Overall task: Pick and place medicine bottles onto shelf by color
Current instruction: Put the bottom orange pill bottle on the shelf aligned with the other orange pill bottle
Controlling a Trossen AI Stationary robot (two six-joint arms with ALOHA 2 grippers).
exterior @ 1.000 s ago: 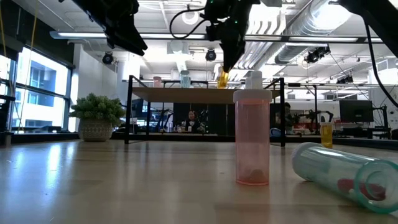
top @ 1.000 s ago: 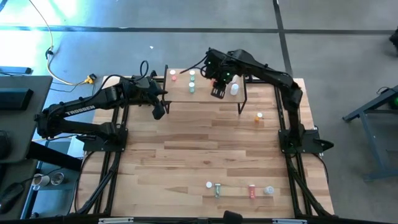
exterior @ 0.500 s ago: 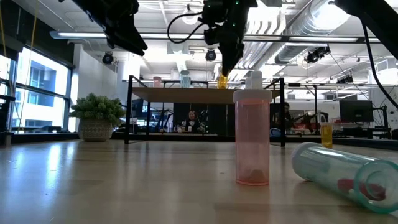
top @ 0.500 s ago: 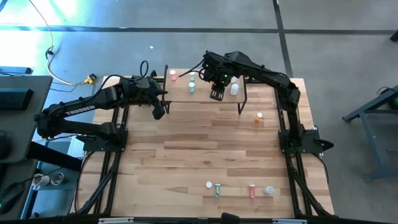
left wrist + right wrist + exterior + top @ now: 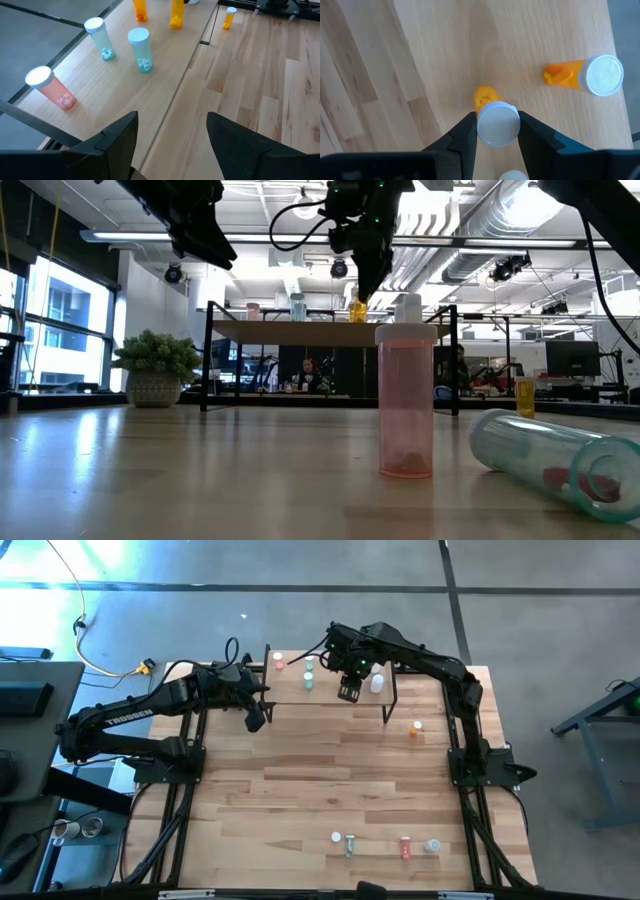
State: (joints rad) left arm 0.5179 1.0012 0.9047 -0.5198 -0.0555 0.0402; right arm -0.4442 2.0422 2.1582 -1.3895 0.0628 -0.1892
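My right gripper (image 5: 498,131) hangs over the shelf (image 5: 300,698) and is shut on an orange medicine bottle (image 5: 358,310), whose base is at the shelf top. On the shelf also stand a pink bottle (image 5: 50,87), two green ones (image 5: 100,37) (image 5: 140,47), a second orange one (image 5: 580,75) and a white one (image 5: 377,683). My left gripper (image 5: 172,135) hovers open and holding nothing, above the table near the shelf's left end (image 5: 255,718). My right gripper pinches the orange bottle's white cap (image 5: 498,124) between its two fingers (image 5: 465,135), one on each side. The fingers come from above, pointing steeply down. The bottle is upright below them, its orange base (image 5: 485,97) on or just over the shelf top; which, I cannot tell.
An orange bottle (image 5: 416,727) stands on the table to the right of the shelf. Near the front edge are a pink bottle (image 5: 405,400) standing, a green one (image 5: 560,455) lying, and others (image 5: 337,837). The wide middle of the table (image 5: 330,770) is bare wood.
My right gripper has sunk a little with the orange bottle, bringing its base down toward the shelf top. The hold is unchanged and the bottle stays upright.
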